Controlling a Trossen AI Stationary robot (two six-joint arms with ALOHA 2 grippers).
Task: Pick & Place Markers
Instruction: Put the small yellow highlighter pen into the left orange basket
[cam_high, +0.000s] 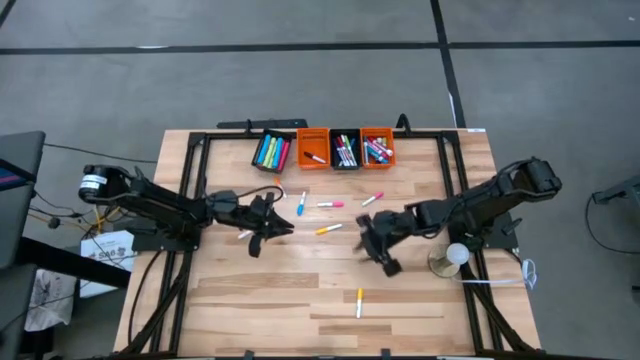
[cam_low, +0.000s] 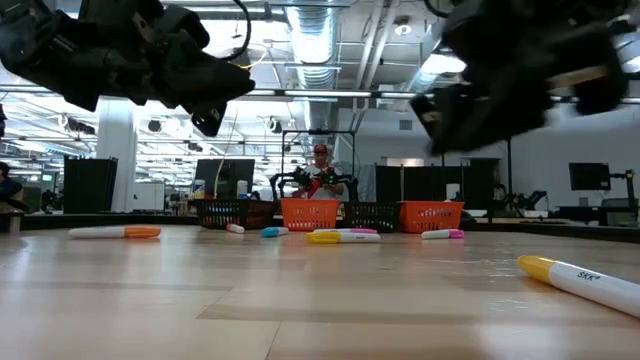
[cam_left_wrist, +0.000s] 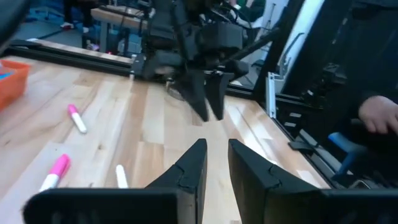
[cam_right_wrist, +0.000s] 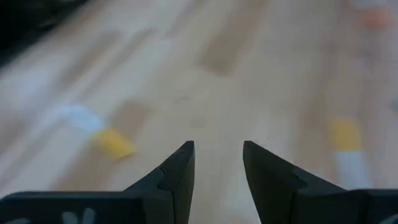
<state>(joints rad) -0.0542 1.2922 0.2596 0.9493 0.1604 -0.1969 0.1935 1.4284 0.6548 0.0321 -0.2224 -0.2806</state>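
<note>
Several markers lie flat and loose on the wooden table: a blue one (cam_high: 301, 204), a pink one (cam_high: 330, 204), a pink-tipped one (cam_high: 372, 199), an orange-yellow one (cam_high: 328, 229) and a yellow one (cam_high: 360, 300) nearer the front edge. My left gripper (cam_high: 282, 226) hovers at centre-left, level and pointing right. Its fingers (cam_left_wrist: 216, 144) are slightly apart with nothing between them. My right gripper (cam_high: 372, 243) hovers at centre-right, slanting down, open (cam_right_wrist: 217, 146) and empty. The orange-yellow marker lies between the two grippers.
Two black bins (cam_high: 270, 150) (cam_high: 345, 150) and two orange bins (cam_high: 313, 148) (cam_high: 377, 148) stand in a row at the table's far edge, holding markers. A white round object on a stand (cam_high: 455, 255) sits at the right. A person's hand (cam_left_wrist: 379, 115) shows beyond the table.
</note>
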